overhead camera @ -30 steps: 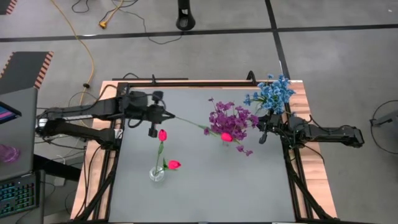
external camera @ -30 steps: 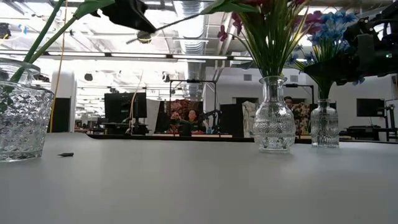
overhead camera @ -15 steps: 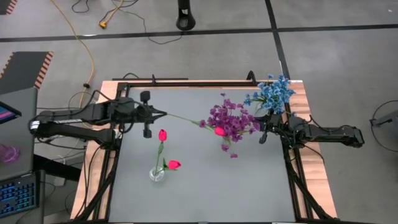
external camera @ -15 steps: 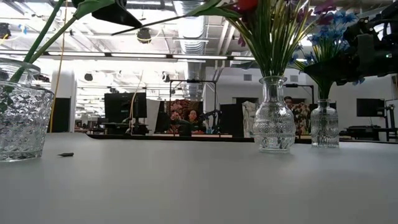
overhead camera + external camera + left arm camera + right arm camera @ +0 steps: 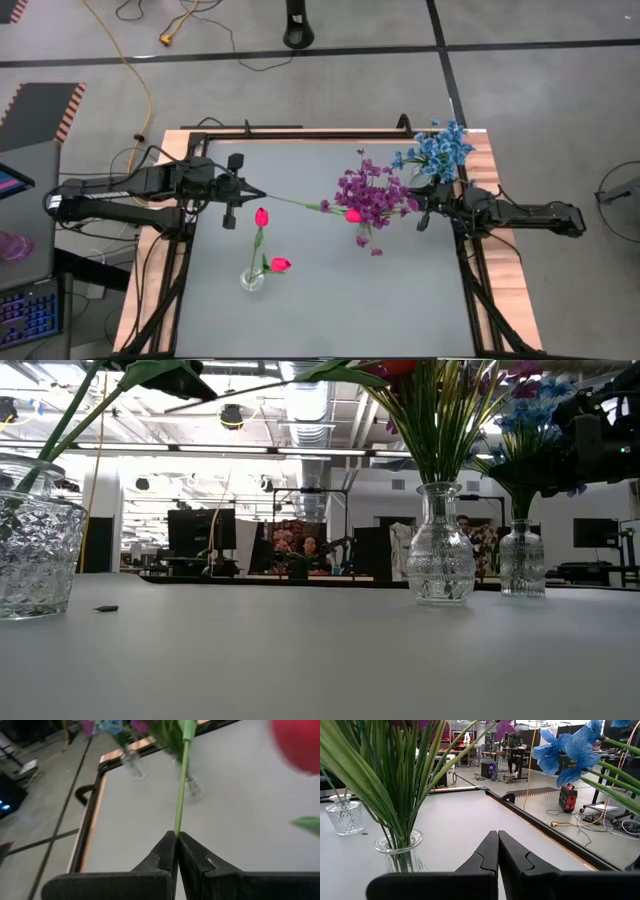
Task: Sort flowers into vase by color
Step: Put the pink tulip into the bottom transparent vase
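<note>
Blue vase (image 5: 425, 178) at 1 o'clock, purple vase (image 5: 362, 232) done. Left gripper (image 5: 243, 192) clamped on pink flower (image 5: 353, 214) stem; pink vase (image 5: 252, 280) at 7 holds two. Right gripper (image 5: 424, 215) closed, empty.

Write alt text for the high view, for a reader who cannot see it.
Seen from above, the left gripper, shut on a thin green stem, holds a pink-red tulip bud over the purple flower bunch right of and behind the grey table's centre. Two pink-red tulips stand in a clear glass vase; the shut right gripper waits beside the blue flower bunch.
</note>
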Action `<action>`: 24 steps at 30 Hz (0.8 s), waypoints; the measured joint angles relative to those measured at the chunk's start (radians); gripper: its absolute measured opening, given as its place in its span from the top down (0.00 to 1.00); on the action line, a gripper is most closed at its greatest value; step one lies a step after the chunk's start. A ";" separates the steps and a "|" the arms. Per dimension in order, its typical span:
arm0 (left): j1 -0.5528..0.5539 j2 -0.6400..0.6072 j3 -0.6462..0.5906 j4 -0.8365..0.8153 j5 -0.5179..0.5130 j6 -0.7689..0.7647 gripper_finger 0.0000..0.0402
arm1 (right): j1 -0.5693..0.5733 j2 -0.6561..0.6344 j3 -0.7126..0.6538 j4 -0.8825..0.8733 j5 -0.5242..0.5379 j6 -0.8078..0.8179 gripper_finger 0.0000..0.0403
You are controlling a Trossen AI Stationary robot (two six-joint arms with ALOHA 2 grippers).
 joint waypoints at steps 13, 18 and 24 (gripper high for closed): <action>-0.001 -0.074 0.000 -0.073 0.160 -0.013 1.00 | 0.000 0.000 0.000 0.000 0.000 0.000 0.92; -0.001 -0.104 0.000 -0.122 0.149 -0.064 1.00 | 0.000 0.000 0.000 0.000 0.000 0.000 0.92; -0.001 -0.136 0.000 -0.182 0.085 -0.105 1.00 | 0.000 0.000 0.000 0.000 0.000 0.000 0.92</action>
